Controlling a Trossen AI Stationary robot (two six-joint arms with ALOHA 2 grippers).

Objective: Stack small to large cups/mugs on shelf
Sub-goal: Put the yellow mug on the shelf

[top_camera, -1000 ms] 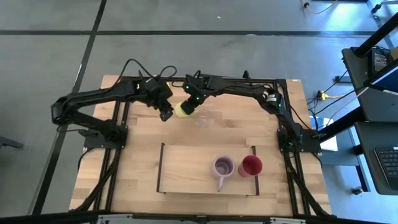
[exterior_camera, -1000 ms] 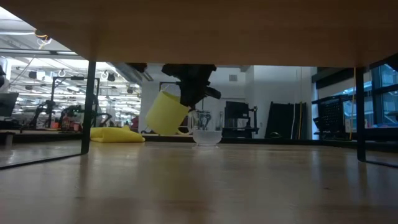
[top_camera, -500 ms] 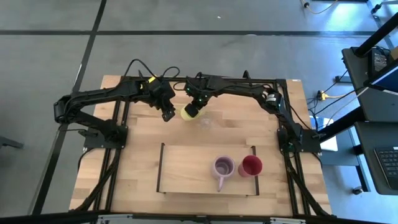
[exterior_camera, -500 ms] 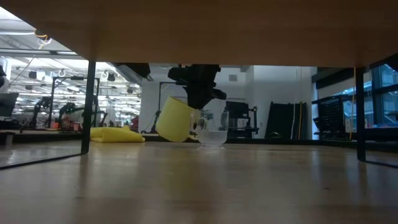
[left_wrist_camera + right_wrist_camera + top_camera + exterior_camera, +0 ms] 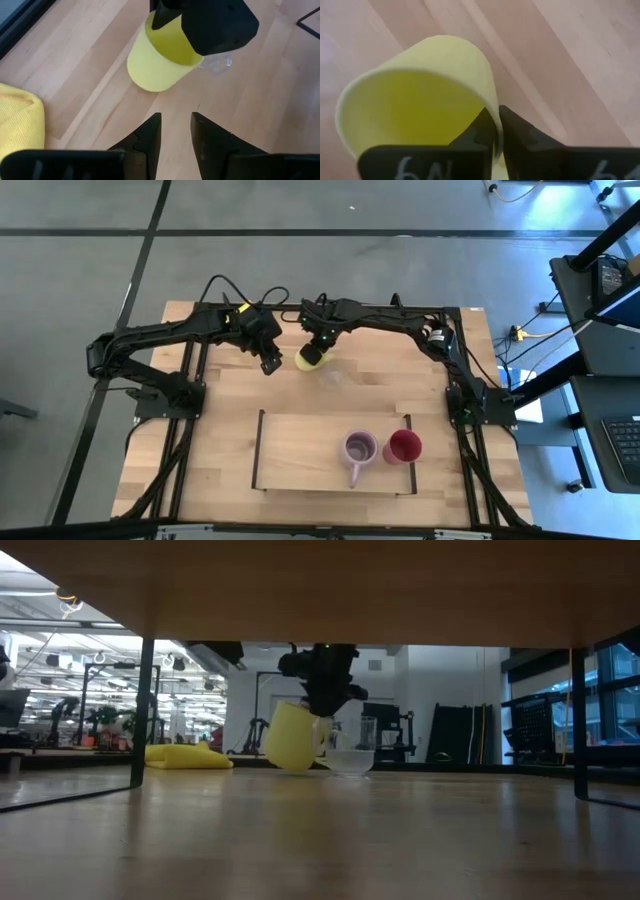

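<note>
1. Since the earlier frames, the right gripper (image 5: 316, 350) has carried the yellow-green mug (image 5: 308, 359) down and toward the tiny clear glass (image 5: 330, 375), which now sits just beside it at about 4 o'clock.
2. Its jaws are pinched nearly closed on the mug's rim wall, one finger inside and one outside; this hold keeps the mug tilted, base just off or barely touching the table (image 5: 220, 450).
3. The left gripper (image 5: 269, 363) waits at the mug's 9 o'clock, jaws slightly parted, holding nothing.
4. The purple mug (image 5: 358, 448) and red cup (image 5: 403, 446) stand upright side by side at the shelf (image 5: 259, 450) outline's right end, the red cup on its right edge.
5. Judgement: the mug awaits transfer to the shelf, at 6 o'clock.
6. A yellow cloth (image 5: 17, 120) lies aside.
</note>
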